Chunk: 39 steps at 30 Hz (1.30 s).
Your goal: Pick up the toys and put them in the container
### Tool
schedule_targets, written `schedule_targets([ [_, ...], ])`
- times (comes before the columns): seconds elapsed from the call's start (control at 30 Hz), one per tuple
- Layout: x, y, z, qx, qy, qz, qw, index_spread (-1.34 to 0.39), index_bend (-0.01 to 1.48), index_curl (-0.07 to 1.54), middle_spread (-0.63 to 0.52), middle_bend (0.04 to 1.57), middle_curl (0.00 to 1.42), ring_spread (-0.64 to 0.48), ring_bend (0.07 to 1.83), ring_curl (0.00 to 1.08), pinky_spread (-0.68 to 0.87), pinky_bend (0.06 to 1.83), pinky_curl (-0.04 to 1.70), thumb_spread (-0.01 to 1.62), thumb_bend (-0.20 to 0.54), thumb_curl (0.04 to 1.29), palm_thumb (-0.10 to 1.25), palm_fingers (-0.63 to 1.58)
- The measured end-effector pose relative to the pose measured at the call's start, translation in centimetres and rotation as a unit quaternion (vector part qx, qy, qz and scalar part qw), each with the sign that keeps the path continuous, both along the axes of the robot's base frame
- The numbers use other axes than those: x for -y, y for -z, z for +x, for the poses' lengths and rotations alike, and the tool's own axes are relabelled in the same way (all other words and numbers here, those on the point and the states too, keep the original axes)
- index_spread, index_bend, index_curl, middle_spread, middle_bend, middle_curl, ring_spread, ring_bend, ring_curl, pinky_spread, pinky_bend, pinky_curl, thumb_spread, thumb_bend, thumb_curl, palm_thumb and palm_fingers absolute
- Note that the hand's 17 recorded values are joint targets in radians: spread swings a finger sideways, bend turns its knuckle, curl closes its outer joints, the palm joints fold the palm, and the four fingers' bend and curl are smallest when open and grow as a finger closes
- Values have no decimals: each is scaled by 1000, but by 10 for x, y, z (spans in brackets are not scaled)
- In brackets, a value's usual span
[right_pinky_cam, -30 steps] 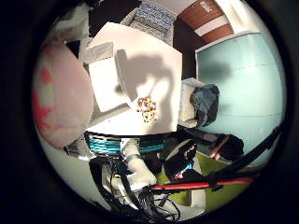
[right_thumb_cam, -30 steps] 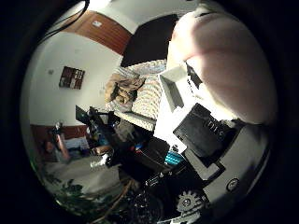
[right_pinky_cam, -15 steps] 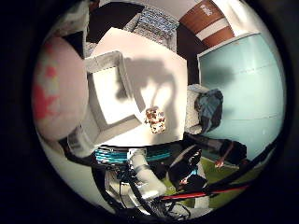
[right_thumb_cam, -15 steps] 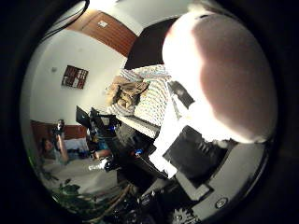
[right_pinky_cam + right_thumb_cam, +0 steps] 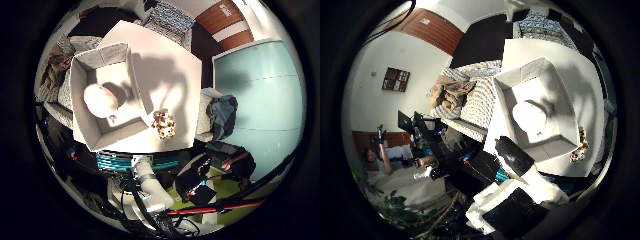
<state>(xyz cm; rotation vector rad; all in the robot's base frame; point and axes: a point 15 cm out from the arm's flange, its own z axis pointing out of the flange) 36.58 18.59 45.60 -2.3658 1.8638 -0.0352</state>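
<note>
The robot's right hand (image 5: 512, 197) hangs high above a white table (image 5: 172, 65), only some of its white and black parts showing at the edge of the thumb-side view; whether its fingers are straight or curled cannot be told from either palm view, though nothing sits against the palm. Below it, an open white container (image 5: 80, 95) stands near one edge of the table, its walls upright and its mouth turned up to the palm, a position that lets a toy fall straight in from above. A round, pale plush toy (image 5: 100, 100) lies inside on the container floor, close to one wall and beside a small dark mark; by the look of it, that part of the job is done. A second toy, a small brown-and-cream speckled thing (image 5: 163, 124), sits on the bare tabletop just outside the container's wall, near the table's edge, well clear of the hand. It appears to be the next thing to collect, and the hand's height suggests it is placed for a clear look at both before descending. The small toy's nearness to the wall and the table's edge may leave the fingers little room. Around the table stand a patterned sofa (image 5: 475, 107) with a brown bundle (image 5: 451, 94) on it, and a teal wall panel (image 5: 260, 95).
</note>
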Motion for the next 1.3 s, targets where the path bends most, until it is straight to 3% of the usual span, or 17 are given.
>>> schedule_targets([
  [0.17, 15, 2, -9, -21, 1, -11, 1000, -439, 183, 383, 25, 186, 345, 212, 354, 247, 565, 559, 499, 1168, -19, 385, 646, 154],
  [0.43, 104, -11, -7, -19, 88, -11, 996, -339, 161, 335, 52, 192, 324, 228, 331, 243, 555, 546, 436, 1174, -19, 373, 643, 156],
  [0.63, 175, 30, -30, -58, 154, -16, 986, -265, 165, 311, 88, 192, 316, 240, 329, 245, 553, 549, 392, 1172, -19, 365, 627, 149],
  [0.9, 274, 86, -59, -77, 254, -1, 964, -230, 164, 296, 96, 193, 314, 241, 323, 247, 546, 565, 351, 1174, -18, 361, 626, 153],
  [1.07, 289, 148, -82, -112, 272, 5, 956, -229, 166, 295, 100, 193, 315, 241, 321, 247, 544, 573, 332, 1169, -18, 360, 626, 157],
  [1.3, 296, 175, -81, -104, 280, 4, 954, -217, 163, 291, 113, 192, 314, 244, 333, 249, 541, 589, 310, 1170, -20, 353, 619, 156],
])
